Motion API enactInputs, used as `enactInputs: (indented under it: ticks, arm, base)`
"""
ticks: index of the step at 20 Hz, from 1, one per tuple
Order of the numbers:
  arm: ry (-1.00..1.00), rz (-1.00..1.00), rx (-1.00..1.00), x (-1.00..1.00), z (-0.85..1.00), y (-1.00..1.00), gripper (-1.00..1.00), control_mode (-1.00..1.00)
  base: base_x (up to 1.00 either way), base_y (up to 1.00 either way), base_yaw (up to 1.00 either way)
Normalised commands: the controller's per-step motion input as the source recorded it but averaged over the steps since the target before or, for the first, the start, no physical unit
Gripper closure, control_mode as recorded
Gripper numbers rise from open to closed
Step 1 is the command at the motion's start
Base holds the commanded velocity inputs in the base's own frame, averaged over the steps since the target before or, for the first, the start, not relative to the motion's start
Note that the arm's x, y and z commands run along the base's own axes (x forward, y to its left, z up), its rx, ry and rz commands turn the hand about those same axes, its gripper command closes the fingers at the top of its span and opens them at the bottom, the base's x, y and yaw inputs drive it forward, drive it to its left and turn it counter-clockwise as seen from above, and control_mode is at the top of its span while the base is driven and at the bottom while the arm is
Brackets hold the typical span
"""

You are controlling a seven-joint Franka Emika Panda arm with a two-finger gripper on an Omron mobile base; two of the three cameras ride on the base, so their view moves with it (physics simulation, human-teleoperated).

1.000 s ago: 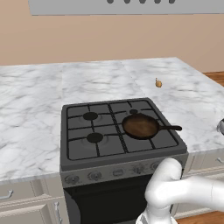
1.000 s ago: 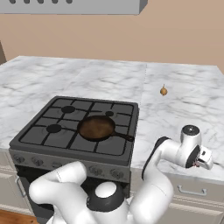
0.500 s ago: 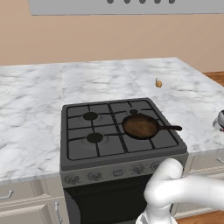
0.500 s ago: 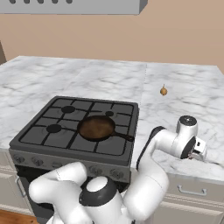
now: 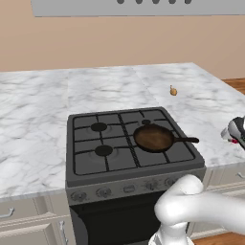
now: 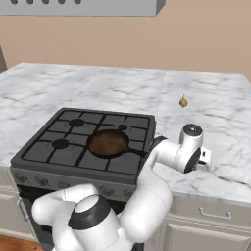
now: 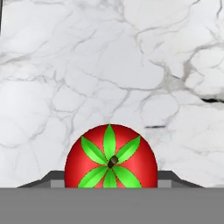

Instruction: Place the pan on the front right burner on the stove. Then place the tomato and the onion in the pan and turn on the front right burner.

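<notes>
Hand view shows my jaws closed on the tomato [image 7: 111, 162] above the counter [image 7: 109, 65]; a shallow hold risks dropping it short of the pan [image 5: 154, 137].

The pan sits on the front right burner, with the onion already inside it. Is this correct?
Not quite. The pan is on the front right burner, but it holds nothing; the left base view shows the onion lying on the counter behind the stove.
</notes>
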Motion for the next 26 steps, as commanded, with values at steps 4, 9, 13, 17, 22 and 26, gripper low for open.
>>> enactInputs:
  ticks: [4,9,13,17,22,26]
  arm:
    - [-0.11,0.13,0.0,0.0,0.4,0.56,1.0,-1.0]
    - [-0.1,0.13,0.0,0.0,0.46,0.53,1.0,-1.0]
    - [-0.08,0.12,0.0,0.0,0.39,0.61,1.0,-1.0]
    - [-0.05,0.12,0.0,0.0,0.3,0.67,1.0,-1.0]
    - [-0.02,0.12,0.0,0.0,0.26,0.65,1.0,-1.0]
    - [0.0,0.11,0.0,0.0,0.2,0.62,1.0,-1.0]
  base:
    - [0.0,0.0,0.0]
    - [0.0,0.0,0.0]
    - [0.0,0.0,0.0]
    - [0.0,0.0,0.0]
    - [0.0,0.0,0.0]
    - [0.0,0.0,0.0]
